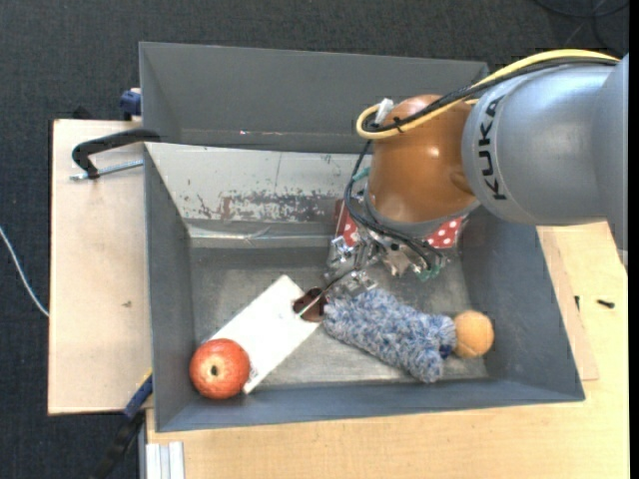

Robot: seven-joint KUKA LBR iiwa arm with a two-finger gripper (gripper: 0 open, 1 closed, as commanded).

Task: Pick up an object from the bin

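Dark floor lies around the grey metal bin (165, 297), and the bin carries a few loose things. Nearest to the front wall, in the left corner, sits a red apple (220, 368), touching the low end of a white flat card (270, 329) that lies slanted toward the middle. At the upper end of this card there is a small dark red piece (310, 305). Just to its right lies a blue-grey woolly thing (389, 332), long and soft, with an orange ball (473, 333) touching its right end. The end effector (364, 267) hangs just over the left end of the woolly thing, near the dark red piece; if it is released or clenched I cannot tell. Behind it, partly under the orange cover (419, 163) of the wrist, lies a red thing with white dots (449, 235), near the back wall.
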